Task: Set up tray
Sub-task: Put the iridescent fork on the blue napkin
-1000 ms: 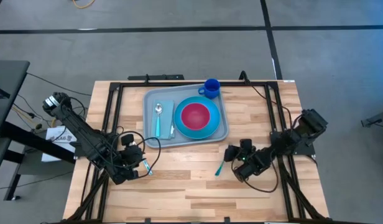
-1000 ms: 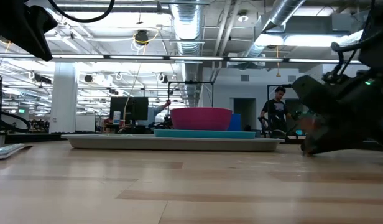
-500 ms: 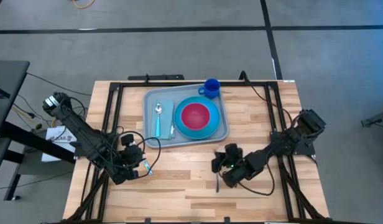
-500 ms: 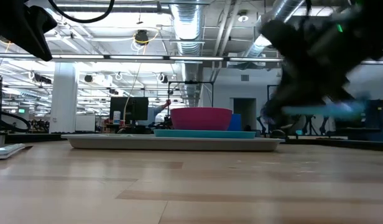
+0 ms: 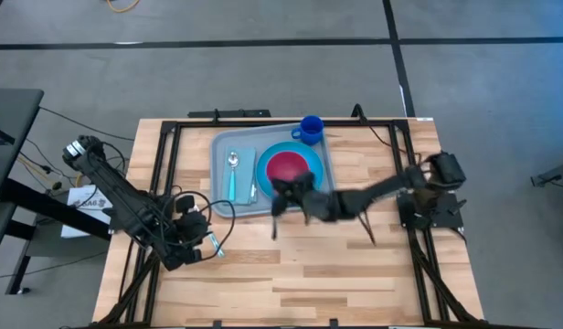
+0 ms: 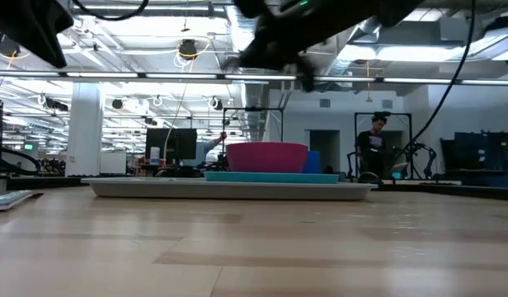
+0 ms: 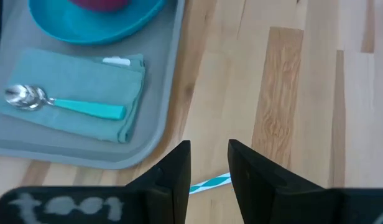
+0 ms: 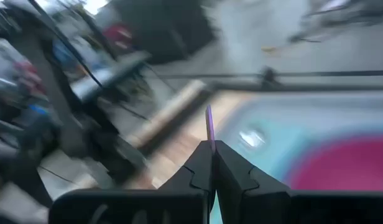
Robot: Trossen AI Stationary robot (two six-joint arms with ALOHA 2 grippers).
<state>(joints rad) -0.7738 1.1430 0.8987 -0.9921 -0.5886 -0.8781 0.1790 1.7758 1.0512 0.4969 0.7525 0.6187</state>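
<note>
Even overhead light falls on my table (image 5: 291,265), with soft, faint shadows. My right gripper (image 5: 286,194) smears with motion blur above the tray (image 5: 223,146), and my right wrist view streaks heavily. Bright ceiling lamps (image 6: 369,51) glare at table height.

We see two dark, near-black arms with thin black cables looped along them. Left arm (image 5: 126,201) has a round silver-and-black part at its upper end. Left gripper (image 7: 209,163) fingers are flat black plates; white scrawl marks the housing.
</note>
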